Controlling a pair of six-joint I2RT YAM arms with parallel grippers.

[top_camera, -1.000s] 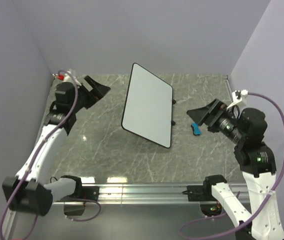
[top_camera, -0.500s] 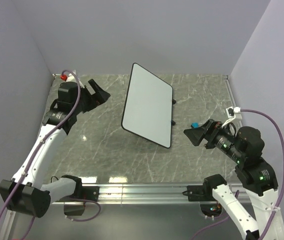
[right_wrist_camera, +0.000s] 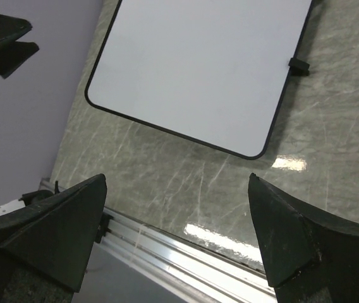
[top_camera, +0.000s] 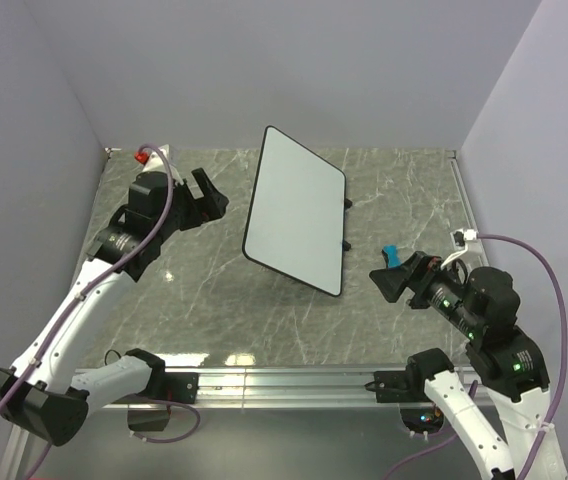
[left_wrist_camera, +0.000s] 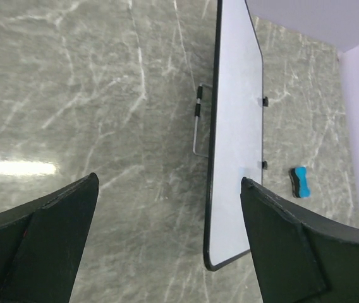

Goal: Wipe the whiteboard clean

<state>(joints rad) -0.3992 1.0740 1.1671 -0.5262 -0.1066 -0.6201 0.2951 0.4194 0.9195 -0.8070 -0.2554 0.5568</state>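
Note:
The whiteboard (top_camera: 296,210) stands tilted on its small black feet mid-table, with a thin black frame; its white face shows no writing. It also shows in the left wrist view (left_wrist_camera: 236,126), edge-on, and in the right wrist view (right_wrist_camera: 198,69). The blue eraser block (top_camera: 391,254) lies on the table right of the board and shows in the left wrist view (left_wrist_camera: 300,182). My left gripper (top_camera: 209,195) is open and empty, left of the board (left_wrist_camera: 169,182). My right gripper (top_camera: 389,280) is open and empty, just near of the eraser (right_wrist_camera: 177,178).
The table is grey marble (top_camera: 214,290) with lilac walls on three sides. An aluminium rail (top_camera: 284,380) runs along the near edge and shows in the right wrist view (right_wrist_camera: 167,246). The board's wire stand (left_wrist_camera: 196,126) sticks out behind it.
My right arm has drawn back toward the near edge and lowered; the eraser stays on the table. My left arm has shifted a little to the right and nearer.

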